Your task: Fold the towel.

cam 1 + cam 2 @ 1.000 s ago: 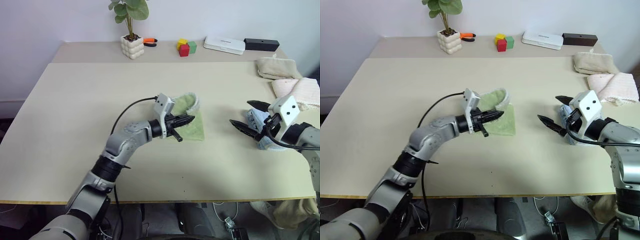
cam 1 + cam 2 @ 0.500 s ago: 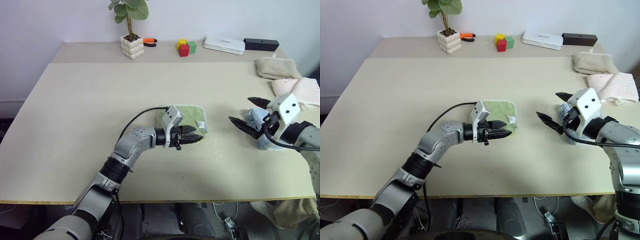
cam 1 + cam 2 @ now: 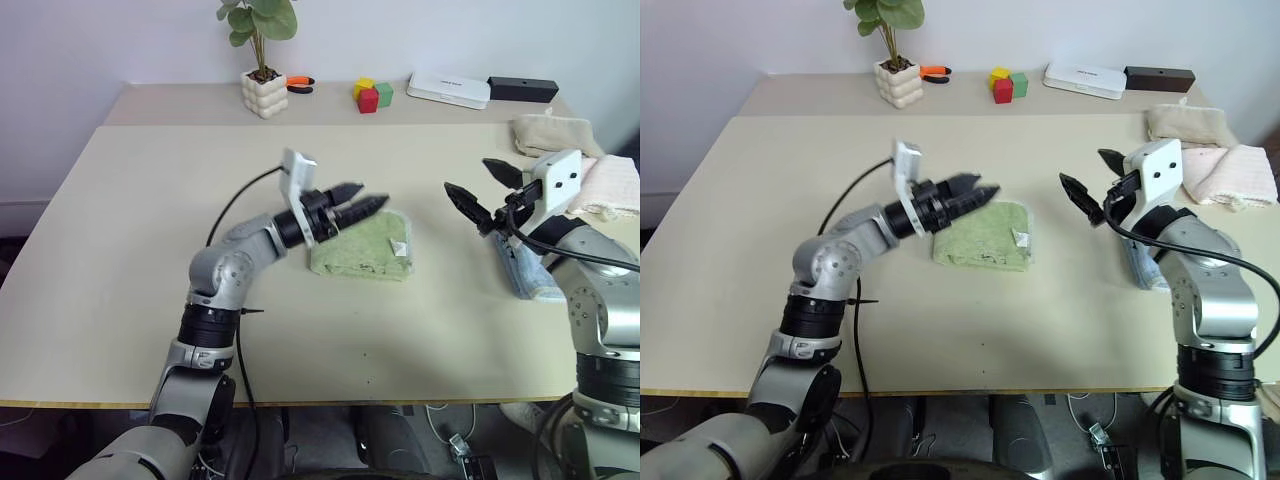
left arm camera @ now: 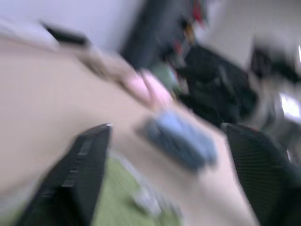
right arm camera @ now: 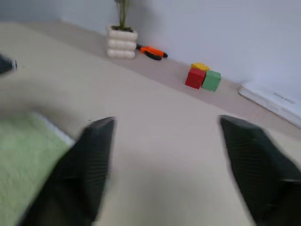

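Observation:
The towel (image 3: 362,245), light green with a small white tag, lies folded flat in the middle of the table (image 3: 150,200). My left gripper (image 3: 356,198) hovers well above the towel's far left corner. Its fingers are open with nothing between them, and it points toward the right. The left wrist view has the green towel (image 4: 117,202) below the spread fingers. My right gripper (image 3: 482,188) hangs open in the air to the right of the towel, apart from it and pointing left. A corner of the towel (image 5: 23,155) lies beyond its fingers in the right wrist view.
A light blue folded towel (image 3: 525,268) lies under my right forearm. Beige (image 3: 550,135) and pink (image 3: 610,185) folded towels sit at the right edge. At the back stand a potted plant (image 3: 265,92), orange pliers (image 3: 298,83), colored blocks (image 3: 370,95), a white box (image 3: 448,90) and a black box (image 3: 523,90).
My left gripper let go of the towel's edge, opened, and rose back toward the left. The towel now lies folded flat. My right gripper lifted off the blue towel, its jaws narrower.

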Action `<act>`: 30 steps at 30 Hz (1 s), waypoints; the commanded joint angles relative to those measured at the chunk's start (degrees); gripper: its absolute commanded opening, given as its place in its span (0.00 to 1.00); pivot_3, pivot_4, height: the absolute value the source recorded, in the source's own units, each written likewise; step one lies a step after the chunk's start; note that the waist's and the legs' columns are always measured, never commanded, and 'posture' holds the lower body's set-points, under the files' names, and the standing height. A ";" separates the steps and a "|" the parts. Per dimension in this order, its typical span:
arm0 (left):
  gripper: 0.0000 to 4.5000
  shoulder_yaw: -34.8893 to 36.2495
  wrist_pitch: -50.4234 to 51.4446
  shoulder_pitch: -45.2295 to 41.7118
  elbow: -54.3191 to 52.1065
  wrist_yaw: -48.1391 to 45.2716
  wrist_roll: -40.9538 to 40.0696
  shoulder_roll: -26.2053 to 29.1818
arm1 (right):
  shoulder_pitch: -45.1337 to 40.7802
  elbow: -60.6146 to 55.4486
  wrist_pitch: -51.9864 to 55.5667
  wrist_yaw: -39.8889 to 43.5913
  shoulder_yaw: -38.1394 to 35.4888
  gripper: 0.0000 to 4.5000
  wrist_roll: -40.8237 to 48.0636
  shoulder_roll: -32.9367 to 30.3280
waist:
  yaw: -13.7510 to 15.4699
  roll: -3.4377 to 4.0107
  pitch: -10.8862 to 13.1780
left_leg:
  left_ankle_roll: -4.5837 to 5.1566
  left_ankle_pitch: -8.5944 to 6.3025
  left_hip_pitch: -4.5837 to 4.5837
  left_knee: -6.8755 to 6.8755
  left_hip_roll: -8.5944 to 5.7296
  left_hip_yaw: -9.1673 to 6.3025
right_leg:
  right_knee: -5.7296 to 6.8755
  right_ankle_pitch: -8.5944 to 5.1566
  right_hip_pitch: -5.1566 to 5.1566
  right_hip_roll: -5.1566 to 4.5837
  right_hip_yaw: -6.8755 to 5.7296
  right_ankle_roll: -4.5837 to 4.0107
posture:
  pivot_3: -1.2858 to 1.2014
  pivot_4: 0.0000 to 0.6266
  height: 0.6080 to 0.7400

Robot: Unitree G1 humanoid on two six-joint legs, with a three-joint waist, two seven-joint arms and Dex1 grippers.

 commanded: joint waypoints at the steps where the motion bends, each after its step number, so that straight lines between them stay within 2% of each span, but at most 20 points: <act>1: 0.34 2.97 -3.83 -0.55 1.59 5.72 1.20 -2.36 | -1.67 -5.74 2.15 -6.86 1.76 0.36 0.95 5.45 | -0.04 0.00 0.00 | 0.00 0.00 0.00 -0.01 0.00 0.00 | 0.01 0.00 -0.01 0.00 0.00 0.00 | 0.52 0.24 1.00; 4: 0.00 2.49 -5.53 -0.12 2.64 7.46 2.44 -4.50 | -0.64 -8.21 2.22 -12.40 5.48 0.01 -1.63 11.40 | 0.02 0.00 0.00 | -0.01 0.01 -0.02 0.00 0.00 -0.01 | 0.05 0.00 -0.04 0.00 0.00 0.00 | 0.52 0.24 1.00; 7: 0.00 0.73 -9.25 0.62 5.39 9.72 5.92 -7.17 | 1.47 -8.69 1.04 -19.10 10.26 0.00 -6.96 17.03 | 0.19 0.00 0.00 | -0.02 0.01 -0.05 0.00 -0.01 -0.01 | 0.04 0.00 -0.06 -0.01 -0.01 0.00 | 0.52 0.24 1.00; 10: 0.00 -0.40 -10.93 1.22 6.69 9.86 7.51 -8.52 | 2.35 -8.87 1.09 -22.12 11.99 0.00 -8.94 20.03 | 0.15 0.00 0.00 | -0.02 0.01 -0.06 0.00 -0.02 0.01 | 0.02 0.00 -0.07 -0.03 -0.01 0.00 | 0.52 0.24 1.00; 14: 0.00 -3.87 -12.44 2.75 8.74 10.32 11.53 -9.02 | 4.70 -6.15 -1.83 -24.10 15.75 0.00 -13.52 21.85 | -0.07 0.00 0.00 | -0.02 0.01 -0.04 -0.02 -0.02 0.00 | 0.05 0.00 -0.09 0.00 -0.02 0.00 | 0.52 0.24 1.00; 17: 0.00 -5.78 -12.84 3.77 12.44 10.22 14.68 -8.23 | 6.82 0.08 -6.74 -25.10 18.40 0.00 -17.06 23.40 | -0.22 0.01 -0.02 | -0.02 0.01 -0.02 -0.02 -0.01 0.00 | 0.06 0.00 -0.08 0.01 -0.01 0.00 | 0.52 0.24 1.00; 19: 0.00 -7.20 -16.02 4.15 15.68 11.20 18.58 -7.33 | 7.86 5.40 -10.44 -26.09 18.98 0.00 -19.46 23.61 | -0.24 0.01 -0.02 | -0.02 0.01 0.00 -0.03 -0.01 0.00 | 0.06 0.00 -0.07 0.01 -0.01 0.00 | 0.52 0.24 1.00; 22: 0.00 -5.24 -15.35 4.07 17.65 11.67 17.94 -7.37 | 8.67 11.77 -15.09 -26.10 19.66 0.00 -22.23 22.54 | -0.18 0.01 -0.02 | -0.02 0.01 -0.02 -0.02 -0.01 0.01 | 0.06 0.00 -0.08 0.00 -0.01 0.00 | 0.52 0.24 1.00; 28: 0.00 -4.40 -16.73 4.66 18.00 10.31 18.63 -4.95 | 8.98 13.15 -17.97 -23.28 16.33 0.00 -19.80 21.45 | -0.20 -0.02 -0.06 | -0.02 0.01 0.06 -0.01 -0.01 0.00 | 0.07 0.00 0.02 0.01 -0.02 0.00 | 0.52 0.24 1.00; 30: 0.12 -3.89 -17.05 4.85 17.43 8.38 17.70 -4.17 | 8.61 12.42 -17.59 -21.89 15.22 0.12 -18.08 21.18 | -0.23 -0.02 -0.06 | -0.02 0.01 0.06 -0.01 -0.01 0.00 | 0.07 0.00 0.02 0.01 -0.02 0.00 | 0.52 0.24 1.00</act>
